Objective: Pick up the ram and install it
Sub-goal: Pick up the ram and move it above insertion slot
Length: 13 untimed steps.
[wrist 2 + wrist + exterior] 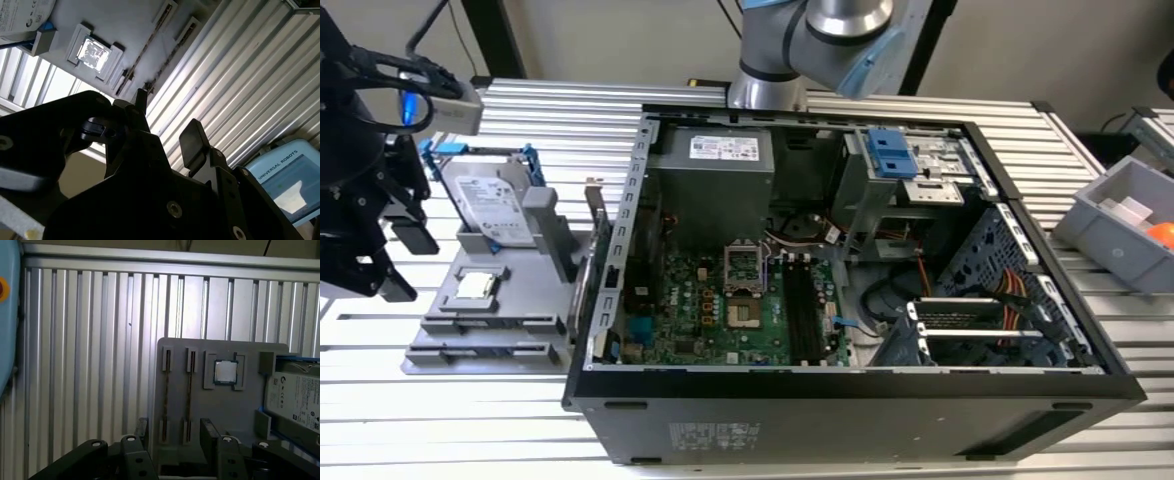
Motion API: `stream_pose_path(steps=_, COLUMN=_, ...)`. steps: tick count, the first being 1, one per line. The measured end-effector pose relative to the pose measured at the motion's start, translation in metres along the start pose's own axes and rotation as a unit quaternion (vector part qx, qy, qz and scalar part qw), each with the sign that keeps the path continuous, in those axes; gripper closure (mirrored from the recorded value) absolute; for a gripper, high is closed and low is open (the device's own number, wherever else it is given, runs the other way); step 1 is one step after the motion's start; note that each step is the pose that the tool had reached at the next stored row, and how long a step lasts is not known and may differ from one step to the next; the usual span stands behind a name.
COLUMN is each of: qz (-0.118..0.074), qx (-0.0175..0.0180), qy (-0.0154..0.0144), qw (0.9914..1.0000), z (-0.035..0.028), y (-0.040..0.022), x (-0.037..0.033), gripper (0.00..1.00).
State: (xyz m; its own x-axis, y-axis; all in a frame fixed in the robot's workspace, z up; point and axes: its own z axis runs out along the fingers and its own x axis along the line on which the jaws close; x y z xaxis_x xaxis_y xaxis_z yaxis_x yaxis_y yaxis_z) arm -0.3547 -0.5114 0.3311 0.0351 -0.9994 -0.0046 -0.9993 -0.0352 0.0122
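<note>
The gripper (176, 435) is spread wide, its two dark fingers (210, 432) well apart with nothing held between them. In the exterior view it hangs at the exterior view's left edge (398, 262), over the ribbed metal table (454, 420), and much of its body is cut off by the frame.

The open computer case (854, 385) lies in the middle of the table, its motherboard (707, 310) exposed. The grey holder (507, 300) lies beside the case on the exterior view's left, near the gripper. A silver hard drive (494, 210) with a white label leans in the holder's far part.

The ram (190, 395) stands on edge in one long slot of the holder, right beside the case. A second stick (166, 395) stands just beside it in the neighbouring slot. In the first wrist view both sticks run into the gap between the fingertips, and neither touches a finger. How high the gripper hangs above them cannot be told. Both show as thin edges, so their chips are hidden, and in the exterior view they are too thin to make out.

A small square silver chip (225, 371) sits in a recess between the slots and the drive.
</note>
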Motion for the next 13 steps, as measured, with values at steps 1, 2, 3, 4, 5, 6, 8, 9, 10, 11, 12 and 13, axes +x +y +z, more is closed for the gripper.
stream_pose_path(steps=1, qz=0.000, qx=0.0000, qy=0.0000, qw=1.00000, z=0.0007, y=0.0000, x=0.0000, gripper=0.00)
stream_pose_path(steps=2, qz=0.001, qx=0.0002, qy=-0.0002, qw=1.00000, z=0.0015, y=0.0000, x=-0.0001, gripper=0.00)
stream_pose_path(steps=3, qz=0.001, qx=0.0001, qy=-0.0001, qw=1.00000, z=0.0020, y=0.0000, x=-0.0001, gripper=0.00)
stream_pose_path(steps=4, qz=0.001, qx=0.0001, qy=-0.0001, qw=1.00000, z=0.0026, y=-0.0001, x=-0.0002, gripper=0.00)
stream_pose_path(steps=5, qz=0.001, qx=0.0000, qy=-0.0001, qw=1.00000, z=0.0031, y=0.0000, x=-0.0003, gripper=0.00)
stream_pose_path(steps=6, qz=0.001, qx=0.0002, qy=-0.0003, qw=1.00000, z=0.0040, y=-0.0001, x=-0.0003, gripper=0.00)
stream_pose_path(steps=8, qz=0.002, qx=0.0001, qy=-0.0003, qw=1.00000, z=0.0051, y=-0.0001, x=-0.0008, gripper=0.00)
stream_pose_path(steps=9, qz=0.002, qx=0.0001, qy=-0.0004, qw=1.00000, z=0.0059, y=-0.0001, x=-0.0012, gripper=0.00)
stream_pose_path(steps=10, qz=0.002, qx=0.0001, qy=-0.0005, qw=1.00000, z=0.0066, y=-0.0001, x=-0.0017, gripper=0.00)
stream_pose_path(steps=11, qz=0.002, qx=0.0001, qy=-0.0006, qw=1.00000, z=0.0072, y=-0.0001, x=-0.0023, gripper=0.00)
stream_pose_path(steps=12, qz=0.002, qx=0.0001, qy=-0.0008, qw=1.00000, z=0.0078, y=-0.0002, x=-0.0029, gripper=0.00)
stream_pose_path(steps=13, qz=0.002, qx=0.0002, qy=-0.0012, qw=1.00000, z=0.0084, y=-0.0002, x=-0.0035, gripper=0.00)
